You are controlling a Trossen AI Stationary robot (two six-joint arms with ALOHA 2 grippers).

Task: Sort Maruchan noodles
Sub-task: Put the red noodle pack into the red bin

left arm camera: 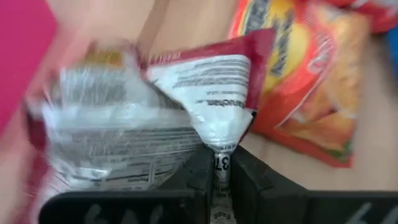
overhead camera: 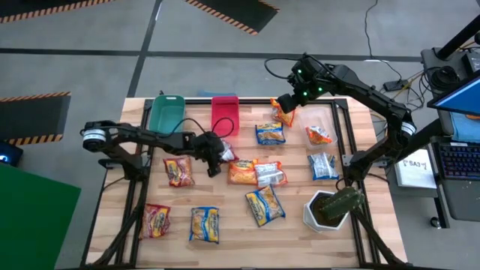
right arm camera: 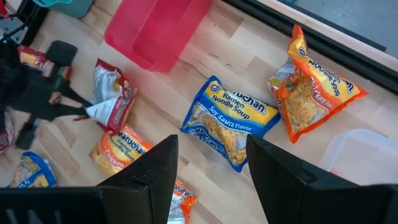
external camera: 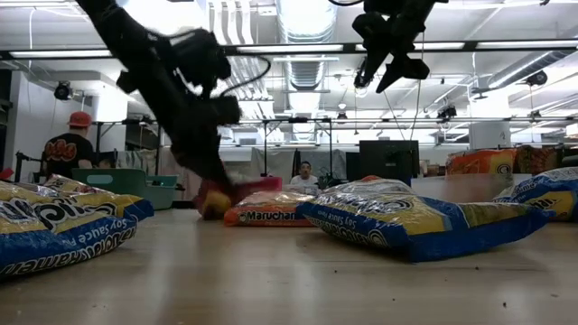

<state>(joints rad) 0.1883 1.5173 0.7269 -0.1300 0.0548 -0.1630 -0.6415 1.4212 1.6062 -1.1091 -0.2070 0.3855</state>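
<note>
Several Maruchan noodle packets lie flat on the wooden table: red ones [overhead camera: 178, 171], yellow-and-blue ones [overhead camera: 265, 205], orange ones [overhead camera: 241, 171] and silver-and-blue ones [overhead camera: 322, 165]. My left gripper [overhead camera: 216, 154] is near the table's middle, in front of the pink bin [overhead camera: 225, 114]. It is shut on a red packet [overhead camera: 226, 154] whose white printed back shows in the left wrist view [left arm camera: 199, 93]. My right gripper [overhead camera: 289, 101] hangs open, high over the far right part of the table, above an orange packet [overhead camera: 283, 112], and touches nothing. My left gripper pinches the red packet by one pointed corner of its sealed edge [left arm camera: 221, 146] between its two fingers. The fingers come slanting down from the table's left. The packet spreads away beyond the fingertips, white back toward the wrist camera. I cannot tell whether it is clear of the table.
A teal bin [overhead camera: 166, 112] stands left of the pink bin at the far edge. A white pot with a green plant [overhead camera: 326, 210] stands at the near right. A clear plastic container [right arm camera: 360, 155] lies at the far right. People are in the room behind the table [external camera: 70, 144].
</note>
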